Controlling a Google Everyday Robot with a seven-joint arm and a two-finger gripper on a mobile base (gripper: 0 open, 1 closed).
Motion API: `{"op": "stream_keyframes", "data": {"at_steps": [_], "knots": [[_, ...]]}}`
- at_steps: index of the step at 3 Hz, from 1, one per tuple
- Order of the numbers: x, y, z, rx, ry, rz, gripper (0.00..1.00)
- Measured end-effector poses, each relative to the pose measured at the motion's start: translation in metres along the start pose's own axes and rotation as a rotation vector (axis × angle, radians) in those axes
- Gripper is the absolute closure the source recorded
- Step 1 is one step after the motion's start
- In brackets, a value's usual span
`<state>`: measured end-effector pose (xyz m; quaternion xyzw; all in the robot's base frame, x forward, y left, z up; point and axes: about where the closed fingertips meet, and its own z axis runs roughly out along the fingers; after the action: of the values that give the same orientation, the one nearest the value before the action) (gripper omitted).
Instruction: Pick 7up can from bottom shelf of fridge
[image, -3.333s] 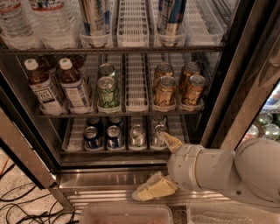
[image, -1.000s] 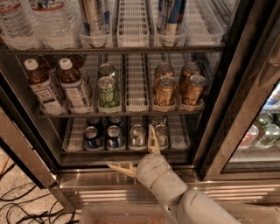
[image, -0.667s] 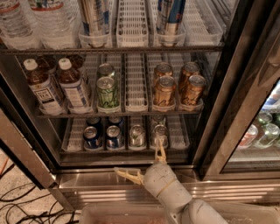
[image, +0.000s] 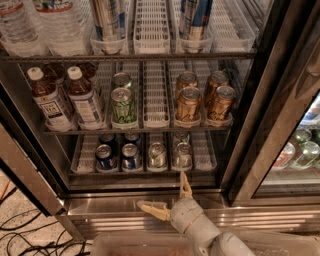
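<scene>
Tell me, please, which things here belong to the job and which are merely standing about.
Job: 7up can; bottom shelf; fridge; gripper, open, below the shelf, before the steel base panel.
Bystanders: dark blue cans; green can; gold cans; brown bottles; floor cables.

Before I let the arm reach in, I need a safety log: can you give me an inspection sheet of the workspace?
Surface: bottom shelf, wire rack with white lane dividers, inside the fridge.
Job's things: 7up can upright at the front of its lane; similar silvery can one lane left.
Clutter: dark blue cans further left.
Grippers: gripper open, below the shelf, before the steel base panel, holding nothing.
Cables: black cables on the floor, lower left.
Surroundings: second fridge at right.
</scene>
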<state>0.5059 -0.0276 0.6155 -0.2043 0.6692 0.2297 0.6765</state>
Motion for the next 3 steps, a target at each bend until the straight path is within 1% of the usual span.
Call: {"op": "stream_keyframes", "data": {"at_steps": [1, 2, 3], "knots": [[-0.003, -0.003, 0.005, 0.011, -0.013, -0.003, 0.00], [-0.002, -0.015, 0.019, 0.049, -0.043, -0.016, 0.00], [0.001, -0.023, 0.033, 0.081, -0.045, -0.054, 0.00]]}}
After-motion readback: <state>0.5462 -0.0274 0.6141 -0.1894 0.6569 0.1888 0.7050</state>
